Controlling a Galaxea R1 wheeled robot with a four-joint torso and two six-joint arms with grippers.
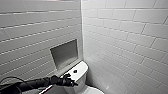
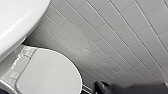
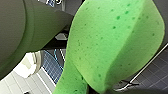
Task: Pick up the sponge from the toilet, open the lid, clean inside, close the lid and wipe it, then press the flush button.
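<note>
Tiles line both walls in the head view, with a recessed niche [image 1: 65,53] on the left wall. Below it, the flush button [image 1: 75,71] sits in the white tank top [image 1: 81,67]. The left gripper [image 1: 68,80] hovers at the tank's near left edge, holding nothing; how far it is open cannot be told. In the left wrist view, the lid [image 2: 50,72] lies shut, near the tiled wall. In the right wrist view, the sponge [image 3: 112,45] hangs clear above dark floor tiles [image 3: 155,70], held by the right gripper.
</note>
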